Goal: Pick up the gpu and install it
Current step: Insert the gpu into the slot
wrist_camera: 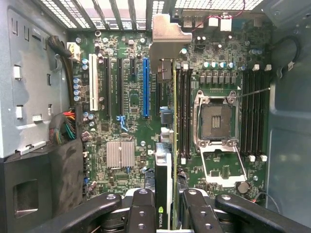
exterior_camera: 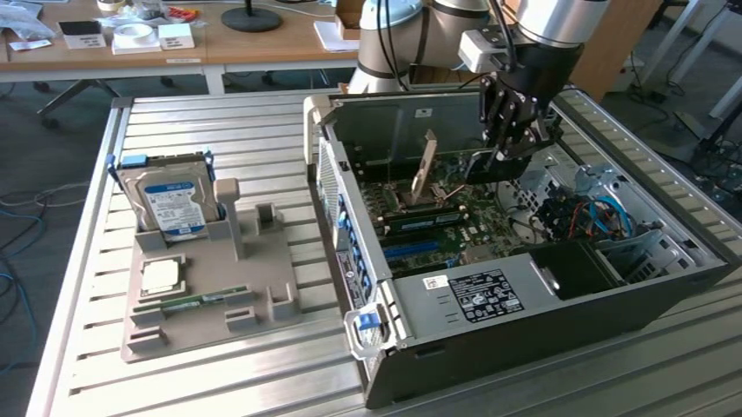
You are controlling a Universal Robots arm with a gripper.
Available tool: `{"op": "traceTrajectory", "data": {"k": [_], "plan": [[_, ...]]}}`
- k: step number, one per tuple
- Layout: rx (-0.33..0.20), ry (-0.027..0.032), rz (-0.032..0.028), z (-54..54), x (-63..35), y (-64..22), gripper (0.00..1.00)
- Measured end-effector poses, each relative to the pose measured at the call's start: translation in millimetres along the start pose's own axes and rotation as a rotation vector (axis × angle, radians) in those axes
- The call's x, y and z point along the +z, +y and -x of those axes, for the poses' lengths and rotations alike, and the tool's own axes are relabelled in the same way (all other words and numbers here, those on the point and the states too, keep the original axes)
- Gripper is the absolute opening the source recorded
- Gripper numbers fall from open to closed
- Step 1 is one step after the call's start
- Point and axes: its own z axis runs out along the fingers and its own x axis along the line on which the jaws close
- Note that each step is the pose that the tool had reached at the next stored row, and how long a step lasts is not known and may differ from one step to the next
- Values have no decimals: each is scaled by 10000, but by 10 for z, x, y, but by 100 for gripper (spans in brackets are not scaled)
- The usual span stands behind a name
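A slatted metal table (exterior_camera: 208, 130) is seen to carry 2 large items. The first is an open computer case (exterior_camera: 522, 321), laid on its side so that the motherboard (wrist_camera: 121, 121) faces upward and can be reached from above. The second is a grey holder (exterior_camera: 197, 321) at the exterior view's left. In that holder a hard drive (exterior_camera: 172, 204) is stood upright in a slot, while a processor chip (exterior_camera: 160, 275) is laid flat in a recess and a memory stick (exterior_camera: 191, 304) is stood on its long edge between slotted posts, presumably so that each can be taken from a known spot. The gripper (wrist_camera: 165, 213) is positioned inside the case and is clamped on the gpu (wrist_camera: 164, 165), with 1 finger on each face. The card is held edge-down, its metal bracket (wrist_camera: 167, 39) turned toward the vented rear wall, a pose judged to suit pressing it into a slot. It is carried above the board, just beside the long blue slot (wrist_camera: 146, 87); whether it is seated cannot be told
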Motion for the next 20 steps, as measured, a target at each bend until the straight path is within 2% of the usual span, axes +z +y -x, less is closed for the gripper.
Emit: {"op": "traceTrajectory", "data": {"k": [20], "plan": [[0, 0, 1, -2, 31, 3, 27]]}}
